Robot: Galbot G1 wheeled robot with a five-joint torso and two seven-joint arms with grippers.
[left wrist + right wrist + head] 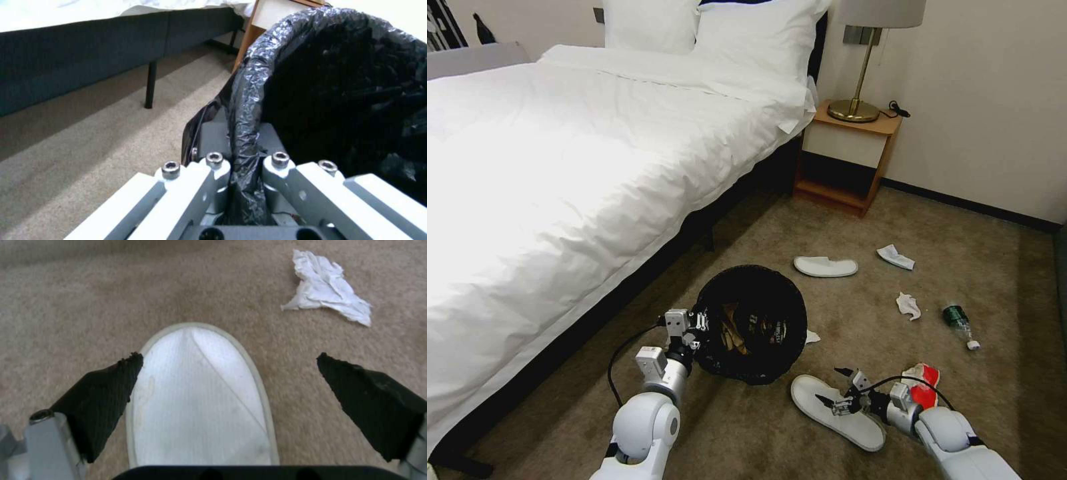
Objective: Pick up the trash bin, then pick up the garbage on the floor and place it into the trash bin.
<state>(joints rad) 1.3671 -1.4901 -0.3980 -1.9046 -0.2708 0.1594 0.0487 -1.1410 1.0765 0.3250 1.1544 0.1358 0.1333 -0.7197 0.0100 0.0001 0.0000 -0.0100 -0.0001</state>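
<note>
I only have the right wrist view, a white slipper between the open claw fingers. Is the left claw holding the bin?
Observer: Yes, the left claw is shut on the trash bin rim.
Operator: Anything in the bin yet?
Observer: Yes, tan and dark items lie inside it.
Operator: Any more litter beyond my slipper?
Observer: A second slipper, a green bottle and a red packet lie on the carpet.
</note>
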